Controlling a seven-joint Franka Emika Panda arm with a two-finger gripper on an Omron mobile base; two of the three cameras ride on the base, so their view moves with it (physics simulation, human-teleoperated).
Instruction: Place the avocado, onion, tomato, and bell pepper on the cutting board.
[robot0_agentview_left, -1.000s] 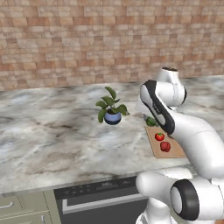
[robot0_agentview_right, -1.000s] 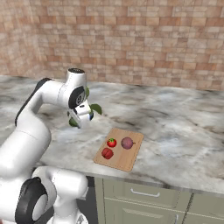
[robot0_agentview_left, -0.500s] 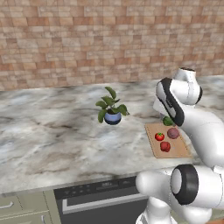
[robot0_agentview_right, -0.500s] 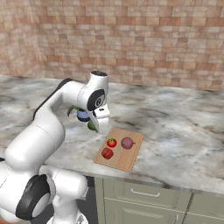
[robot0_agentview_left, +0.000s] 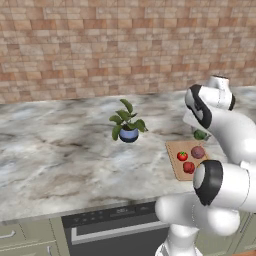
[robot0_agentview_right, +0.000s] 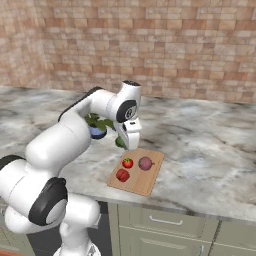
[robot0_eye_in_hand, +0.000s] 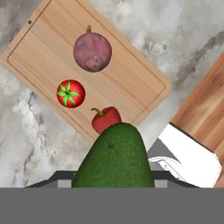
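Avocado gripped in the gripper, held above the marble counter at the cutting board's edge. On the board: onion, tomato, bell pepper, each apart from the others. Potted plant stands on the counter beyond the board.
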